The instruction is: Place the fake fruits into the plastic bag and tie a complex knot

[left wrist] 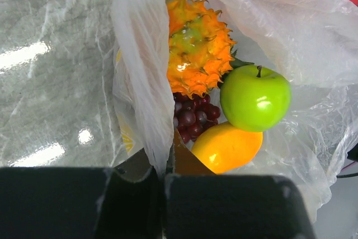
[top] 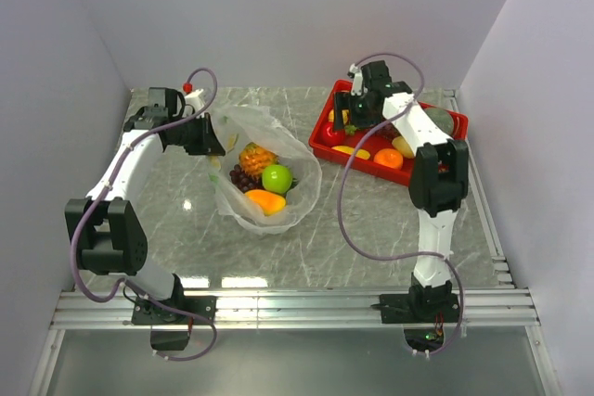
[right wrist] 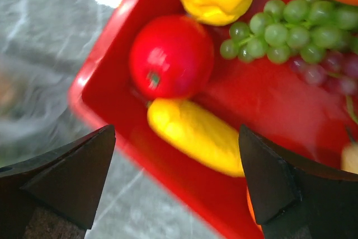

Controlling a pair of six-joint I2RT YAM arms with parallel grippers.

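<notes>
Now left fingers (left wrist: 224, 205) pinched shut on plastic bag (top: 304, 183) rim; bag on desk (top: 371, 220), pineapple (left wrist: 196, 48), grapes (left wrist: 193, 116), green apple (left wrist: 254, 98) inside. Meanwhile right fingers (right wrist: 72, 177) spread wide over red tray (right wrist: 95, 90), above red apple (right wrist: 170, 57).

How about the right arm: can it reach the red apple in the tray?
Probably yes: the right gripper hangs open above the red tray, the red apple lies uncovered; only two yellow fruits crowd it.

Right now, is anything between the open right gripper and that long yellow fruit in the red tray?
Nothing visible. The right gripper hangs open above a corner of the red tray, and the long yellow fruit lies uncovered below it. The red apple sits beside it, so a finger may brush that.
</notes>
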